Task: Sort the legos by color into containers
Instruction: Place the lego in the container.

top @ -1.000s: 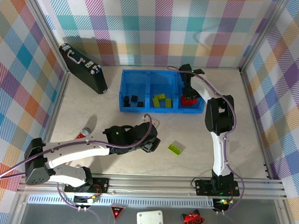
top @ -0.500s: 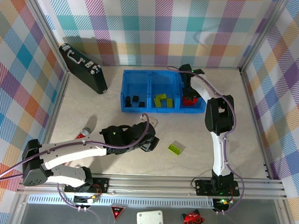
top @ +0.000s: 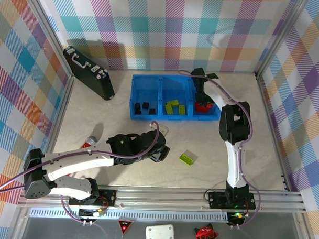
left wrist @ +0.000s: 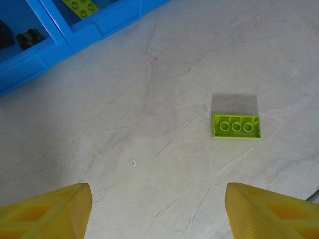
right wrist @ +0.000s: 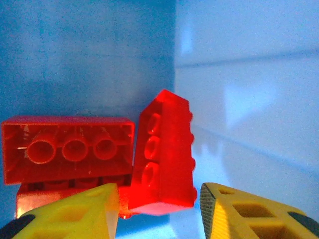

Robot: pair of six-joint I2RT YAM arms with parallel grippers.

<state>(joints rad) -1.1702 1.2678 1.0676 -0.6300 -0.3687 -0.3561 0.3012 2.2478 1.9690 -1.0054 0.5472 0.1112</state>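
Left hand [left wrist: 159, 214]: fingers were spread wide with nothing between them, over bare table [left wrist: 149, 149].
Right hand [right wrist: 159, 199]: it sat low in the right-end compartment of the bin [top: 158, 117], its fingers close on either side of an upended red brick [right wrist: 164, 154]. Whether it pinched the brick or merely flanked it, I cannot tell.
Lime brick [left wrist: 237, 126]: it lay alone right of centre in the left wrist view, hollow side up, well apart from the bin.
Handling: probably light, rigid, slick plastic, best pinched across the long walls.
Writing: none was legible.

Left tool [left wrist: 155, 199] agape (right tool [right wrist: 158, 194] likewise)
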